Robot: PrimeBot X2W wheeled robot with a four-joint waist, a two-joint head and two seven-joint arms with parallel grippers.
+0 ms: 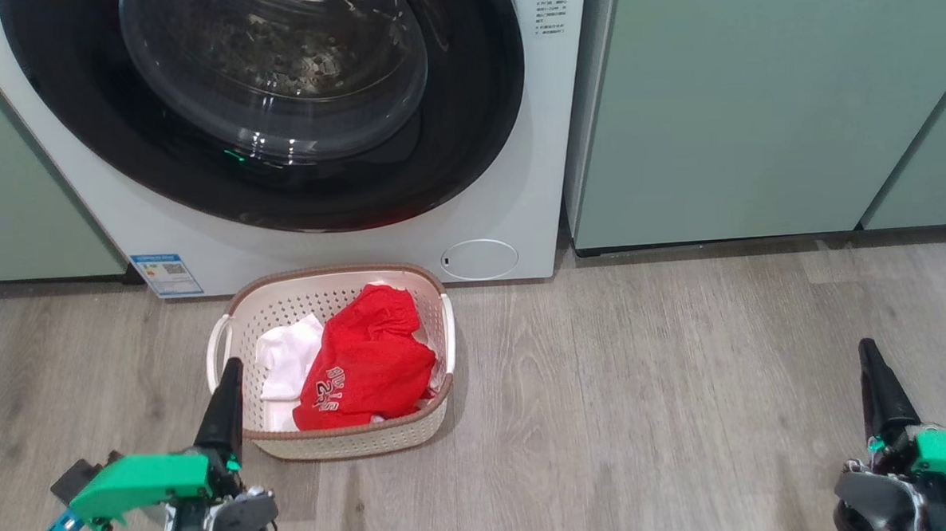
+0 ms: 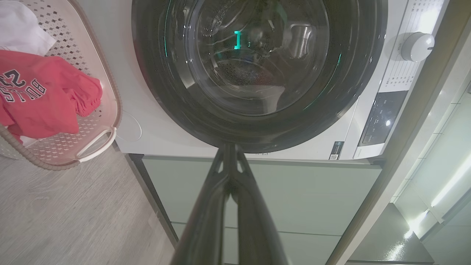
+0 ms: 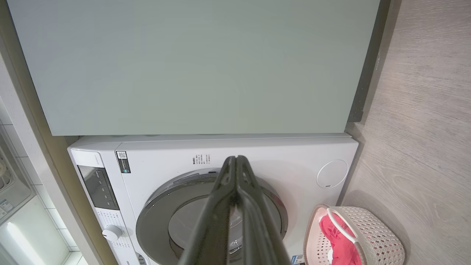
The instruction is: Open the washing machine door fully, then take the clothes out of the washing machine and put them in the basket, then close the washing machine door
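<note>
The washing machine (image 1: 511, 216) stands straight ahead, its black-rimmed round door (image 1: 274, 106) closed flat against the front; the door (image 2: 254, 70) shows in the left wrist view too. On the floor before it sits the cream basket (image 1: 341, 443), holding the clothes: a red jersey (image 1: 369, 362) with white lettering and a white garment (image 1: 289, 357). My left gripper (image 1: 230, 368) is shut and empty, its tip over the basket's near left rim. Shut and empty as well, my right gripper (image 1: 868, 348) hangs over bare floor at the lower right.
Pale green cabinets (image 1: 753, 102) flank the washer on both sides. A small round white flap (image 1: 479, 259) sits low on the washer front. Grey wood-look floor (image 1: 647, 401) spreads between the basket and my right gripper.
</note>
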